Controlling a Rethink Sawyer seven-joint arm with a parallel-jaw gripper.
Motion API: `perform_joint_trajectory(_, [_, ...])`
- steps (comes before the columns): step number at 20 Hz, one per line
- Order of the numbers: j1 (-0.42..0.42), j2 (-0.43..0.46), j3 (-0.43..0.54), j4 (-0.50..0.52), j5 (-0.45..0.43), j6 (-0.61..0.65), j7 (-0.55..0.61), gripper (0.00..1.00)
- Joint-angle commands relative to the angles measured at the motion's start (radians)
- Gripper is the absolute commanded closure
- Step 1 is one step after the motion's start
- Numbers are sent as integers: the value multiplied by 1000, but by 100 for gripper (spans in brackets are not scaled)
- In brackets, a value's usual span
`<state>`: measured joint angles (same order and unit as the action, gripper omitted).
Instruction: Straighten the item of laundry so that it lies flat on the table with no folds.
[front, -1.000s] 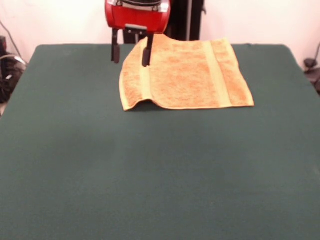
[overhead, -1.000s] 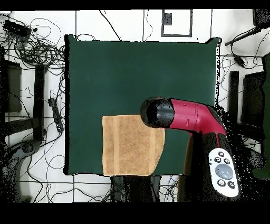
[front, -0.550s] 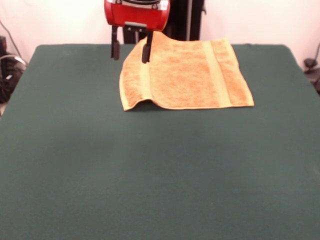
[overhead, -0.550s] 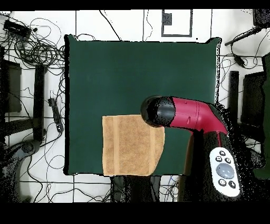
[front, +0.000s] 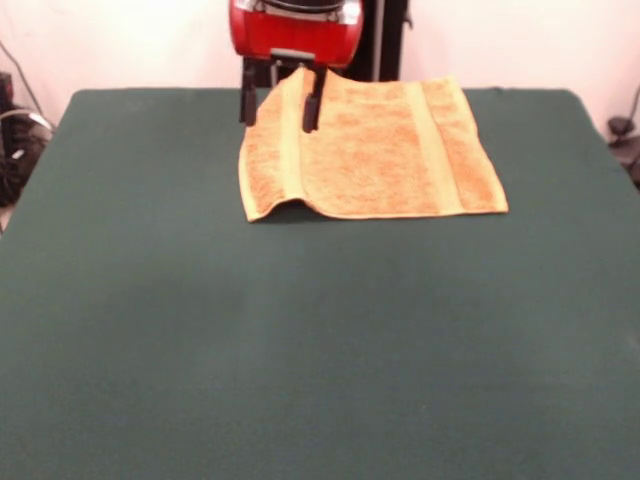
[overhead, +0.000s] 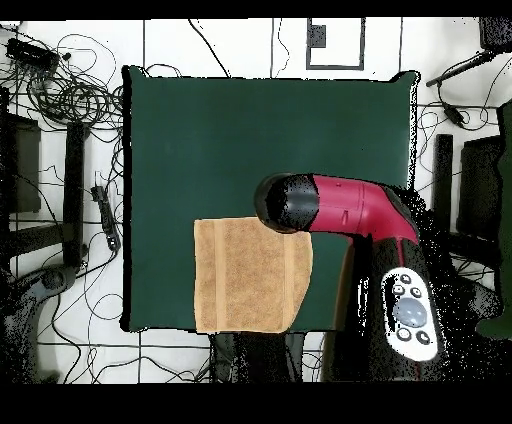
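Front view first: the near half of the green table (front: 300, 350) is bare felt. Beyond mid-table lies the orange towel (front: 375, 150), spread out in the far part of the table, its long axis running left to right across the picture and its far edge reaching about to the table's far rim. Two paler woven bands (front: 432, 150) cross it from near edge to far edge, one close to each short end. The right part lies flat. The near left corner (front: 262, 208) is not quite down: the edge there lifts in a small hump with a shadow beneath it. The far left corner is cut off at a slant.

The gripper (front: 281, 98) hangs high above the table by the near left corner, its two dark fingers (front: 311, 100) pointing down and spread apart, nothing held between them; one is in front of the towel, the other beside its left edge.

From overhead, the red arm (overhead: 350, 210) reaches in from the right, its black head over the towel's corner.
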<state>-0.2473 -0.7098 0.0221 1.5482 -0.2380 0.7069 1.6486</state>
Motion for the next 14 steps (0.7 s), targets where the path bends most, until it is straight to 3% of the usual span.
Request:
perform_joint_trajectory(1, [69,39,82,-40,33,141,82,0])
perform_joint_trajectory(14, [123,89,54,-127,58,191,151,0])
